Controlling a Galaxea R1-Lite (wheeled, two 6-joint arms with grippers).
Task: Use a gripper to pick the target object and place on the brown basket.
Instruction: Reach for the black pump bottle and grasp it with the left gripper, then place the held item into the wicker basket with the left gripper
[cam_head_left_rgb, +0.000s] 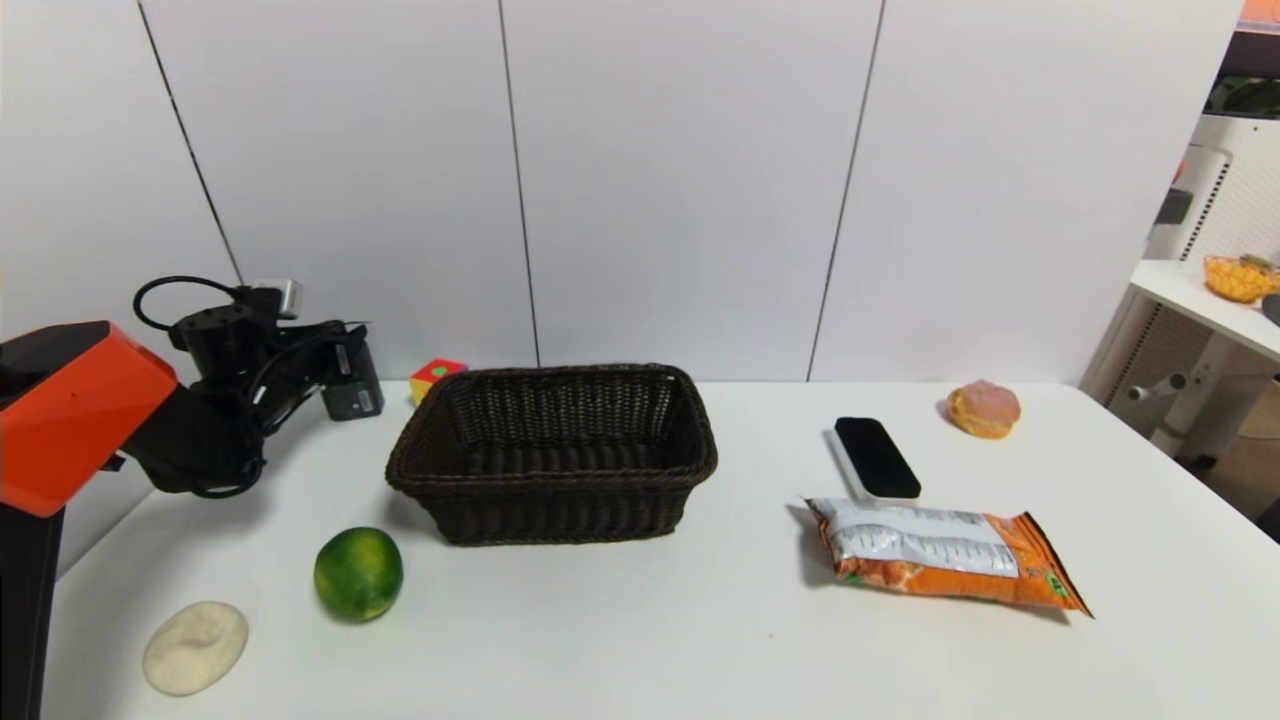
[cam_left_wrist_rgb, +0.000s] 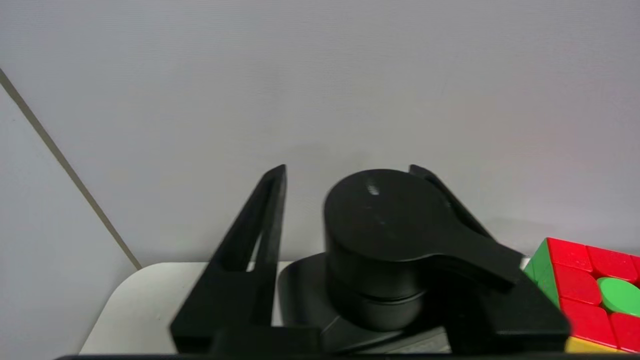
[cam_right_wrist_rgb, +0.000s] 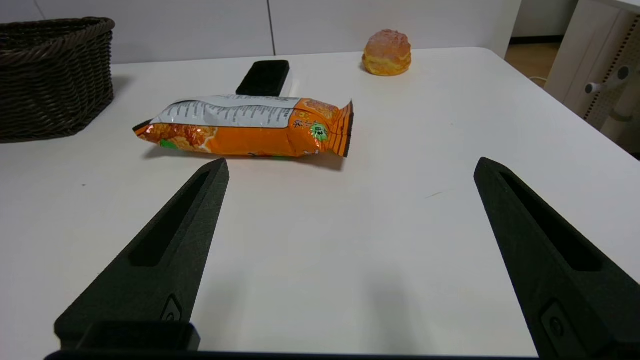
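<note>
The dark grey bottle (cam_head_left_rgb: 357, 397) with its black round cap (cam_left_wrist_rgb: 385, 220) stands upright at the table's far left, left of the brown wicker basket (cam_head_left_rgb: 552, 452). My left gripper (cam_head_left_rgb: 343, 372) reaches in from the left, and its fingers sit on both sides of the bottle, not yet closed against its body. In the left wrist view the left gripper (cam_left_wrist_rgb: 347, 169) frames the cap; the finger on the far side is partly hidden behind it. My right gripper (cam_right_wrist_rgb: 350, 165) is wide open and empty, low over bare table to the right of the basket (cam_right_wrist_rgb: 50, 75).
A multicoloured cube (cam_head_left_rgb: 437, 378) sits just right of the bottle, behind the basket's left corner. A green lime (cam_head_left_rgb: 358, 572) and a pale disc (cam_head_left_rgb: 195, 647) lie front left. A black slab (cam_head_left_rgb: 877, 456), an orange snack bag (cam_head_left_rgb: 940, 556) and a bun (cam_head_left_rgb: 984, 407) lie on the right.
</note>
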